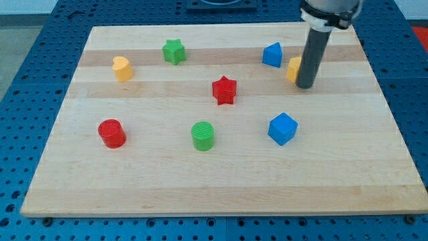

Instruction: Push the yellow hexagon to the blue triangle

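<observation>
1. The arm has no jaws at all; it ends in a dark rod, so there is nothing to open or close. The tip [305, 85] stands on the table [221, 187] in the upper right of the frame.
2. The yellow hexagon [293, 69] is just at the left side of the rod and partly hidden behind it. It seems to touch the rod, but I cannot be sure.
3. The blue triangle [272, 55] lies near the hexagon, a little to the upper left of it, with a small gap between them.
4. I judge that the pushing step is in hand and almost finished: the tip is on the right side of the hexagon, and the triangle is on the opposite side.
5. The next move probably calls for a short, slow push toward the left and slightly to the top of the frame, so that the hexagon meets the triangle without sliding past it.
6. The other blocks are well apart from this place: a red star [225, 90], a blue cube [282, 128], a green cylinder [202, 136], a red cylinder [112, 133], a green star [174, 51] and a yellow heart [122, 68].
</observation>
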Motion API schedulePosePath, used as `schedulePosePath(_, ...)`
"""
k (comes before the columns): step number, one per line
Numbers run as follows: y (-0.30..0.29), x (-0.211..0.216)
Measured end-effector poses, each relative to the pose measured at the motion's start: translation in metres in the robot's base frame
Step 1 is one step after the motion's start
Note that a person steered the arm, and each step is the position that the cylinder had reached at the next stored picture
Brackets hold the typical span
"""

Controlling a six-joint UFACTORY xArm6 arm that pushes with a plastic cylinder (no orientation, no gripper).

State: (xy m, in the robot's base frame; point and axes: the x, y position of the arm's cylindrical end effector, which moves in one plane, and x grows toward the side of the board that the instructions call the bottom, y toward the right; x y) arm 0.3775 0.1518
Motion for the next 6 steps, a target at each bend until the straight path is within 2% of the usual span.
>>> schedulePosePath(2,0.016,0.018)
schedulePosePath(5,0.018,-0.053)
schedulePosePath(6,0.013,-0.054)
